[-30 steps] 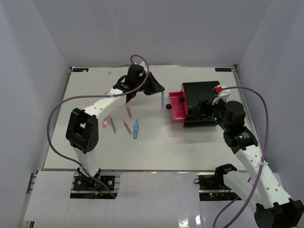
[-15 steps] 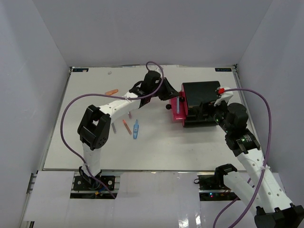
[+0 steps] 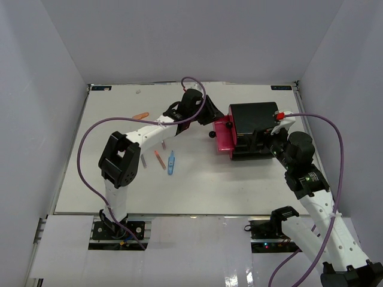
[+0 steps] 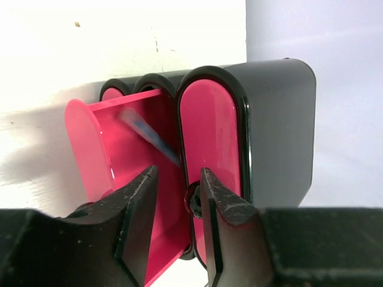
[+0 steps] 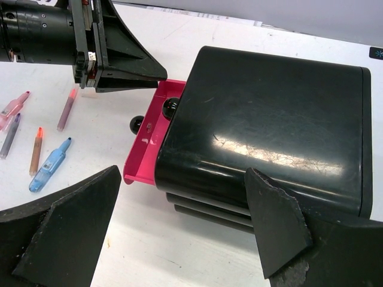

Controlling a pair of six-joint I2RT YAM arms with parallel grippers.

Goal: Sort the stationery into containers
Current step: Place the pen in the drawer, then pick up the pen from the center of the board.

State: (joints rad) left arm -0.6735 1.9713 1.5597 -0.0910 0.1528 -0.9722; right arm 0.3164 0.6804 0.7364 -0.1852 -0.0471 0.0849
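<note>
The black cabinet (image 3: 254,116) lies at the right with one magenta drawer (image 3: 222,134) pulled out. My left gripper (image 3: 207,113) is open and empty just above that drawer. In the left wrist view a blurred grey-blue pen (image 4: 149,133) lies loose inside the open drawer (image 4: 128,161), beyond my gripper (image 4: 178,185). A light-blue piece (image 3: 171,162), a salmon pen (image 3: 159,159) and an orange pen (image 3: 140,115) lie on the table. My right gripper (image 3: 264,141) is open wide at the cabinet's near side (image 5: 263,131), holding nothing.
The right wrist view shows several pens (image 5: 37,149) and the light-blue piece (image 5: 51,164) left of the drawer, partly under the left arm in the top view. Round black knobs (image 3: 212,135) stick out from the drawer fronts. White walls enclose the table (image 3: 239,185).
My left gripper carried the grey-blue pen from the table to over the open drawer, then opened; the pen has left the fingers and dropped into the drawer. The right arm barely moved.
</note>
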